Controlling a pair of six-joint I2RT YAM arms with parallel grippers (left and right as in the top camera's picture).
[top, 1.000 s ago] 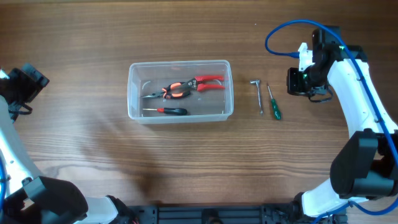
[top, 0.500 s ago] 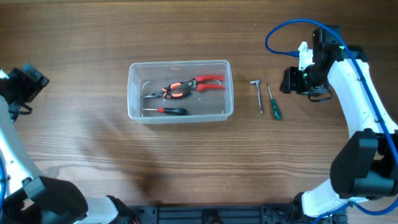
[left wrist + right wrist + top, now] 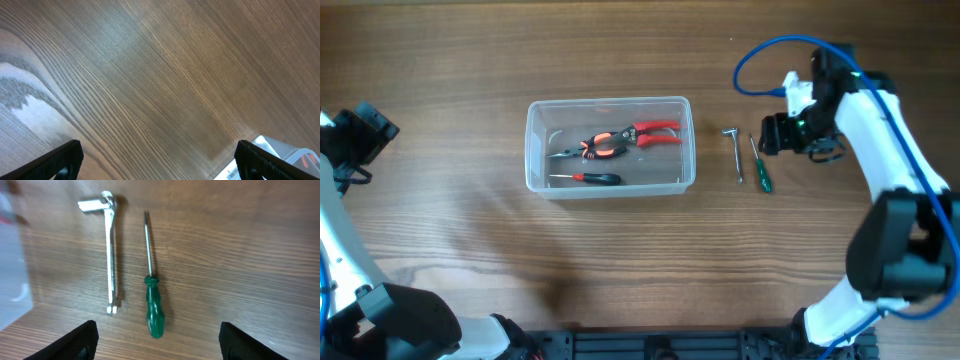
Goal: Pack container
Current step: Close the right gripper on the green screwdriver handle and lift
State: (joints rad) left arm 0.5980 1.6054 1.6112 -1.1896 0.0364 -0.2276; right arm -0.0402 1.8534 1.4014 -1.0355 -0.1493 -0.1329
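Near the middle of the brown wooden table [image 3: 440, 250], open top up to take tools from above: the clear, colourless rectangular plastic container [image 3: 532, 150]. Already inside, flat on its floor: red-handled pliers [image 3: 625, 138] and, just beside them toward the near wall, a small red-and-black screwdriver [image 3: 588, 178]. Well apart from the tub on its right, side by side on bare wood without touching, roughly parallel and so easy to lift one at a time: a silver L-shaped metal wrench [image 3: 111, 260] and a green-handled screwdriver [image 3: 154, 305]. Hovering just right of that pair, angled to look down on both: the black right gripper [image 3: 772, 133], jaws spread wide and holding nothing, seemingly lined up on the green handle as the likely next grab. Parked at the far left edge, well clear of everything, presumably to keep out of the way: the black left gripper [image 3: 159, 162], fully spread and empty. By the look of it, about half packed, two tools to go
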